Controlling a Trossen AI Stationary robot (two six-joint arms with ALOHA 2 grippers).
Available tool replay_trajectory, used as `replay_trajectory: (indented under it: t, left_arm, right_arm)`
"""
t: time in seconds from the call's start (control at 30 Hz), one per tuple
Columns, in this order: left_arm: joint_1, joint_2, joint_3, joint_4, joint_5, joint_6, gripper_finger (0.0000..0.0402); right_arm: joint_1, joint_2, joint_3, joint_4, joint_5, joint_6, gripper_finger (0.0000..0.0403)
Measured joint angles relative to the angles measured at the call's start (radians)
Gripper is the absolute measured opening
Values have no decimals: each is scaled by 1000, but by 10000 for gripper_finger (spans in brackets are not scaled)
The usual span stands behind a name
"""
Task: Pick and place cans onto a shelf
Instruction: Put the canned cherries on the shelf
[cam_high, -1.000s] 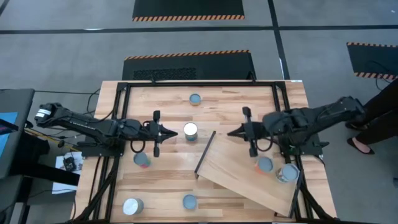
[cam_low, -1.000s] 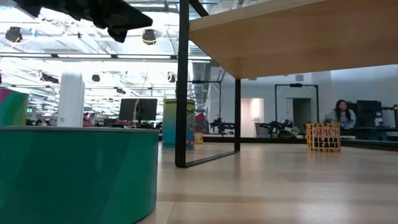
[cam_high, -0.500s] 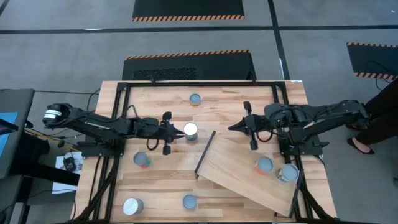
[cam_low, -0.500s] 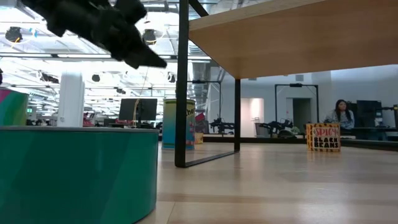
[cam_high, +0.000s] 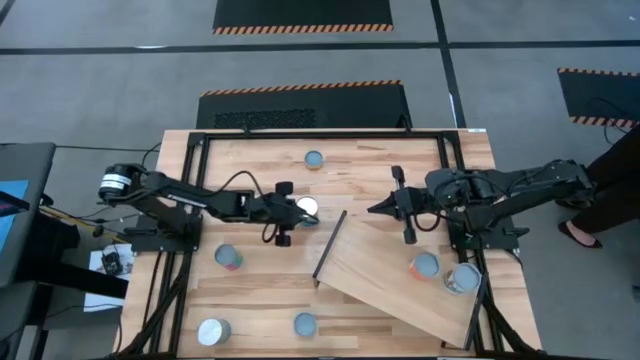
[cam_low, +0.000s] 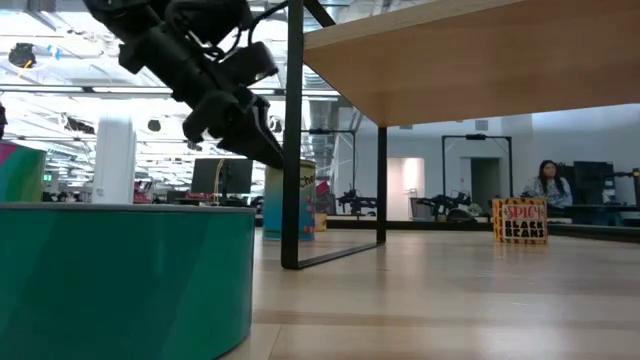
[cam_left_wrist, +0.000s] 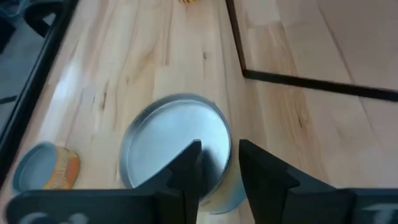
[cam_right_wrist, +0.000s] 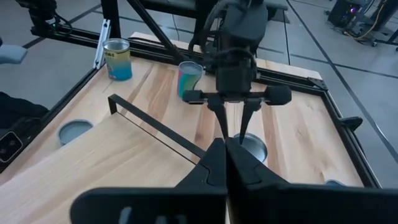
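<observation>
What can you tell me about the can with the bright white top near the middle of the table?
The white-topped can stands upright on the plank tabletop, just off the shelf's dark edge. Its round lid looks like pale, shiny metal. The left end effector hangs over it, fingers open and close together above the lid; whether they touch it is unclear.

Dark jointed arms, black cables, tapered claw (cam_high: 303, 217) fingers.

The shelf (cam_high: 400, 278) lies tilted across the table's (cam_high: 250, 300) right half, with two cans (cam_high: 426, 264) on it near its right edge. The left gripper (cam_high: 305, 218) hangs over a can (cam_left_wrist: 176, 147) at table centre, just left of the shelf. Other cans stand apart to the left, front and rear.
</observation>
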Motion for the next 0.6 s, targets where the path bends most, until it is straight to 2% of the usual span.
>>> replay_trajectory:
  t: [0.13,0.33,0.47,0.6]
  left_arm:
    - [0,28,35,-33,-10,5,76]
    - [0,42,70,-79,-18,53,8]
    - [5,16,114,-200,-44,87,2]
    - [19,-66,221,-358,-45,85,0]
  right_arm:
    - [-1,0,0,0,0,0,7]
    - [0,0,0,0,1,0,7]
    - [0,-9,0,1,2,1,7]
    - [0,-31,1,-2,4,1,7]
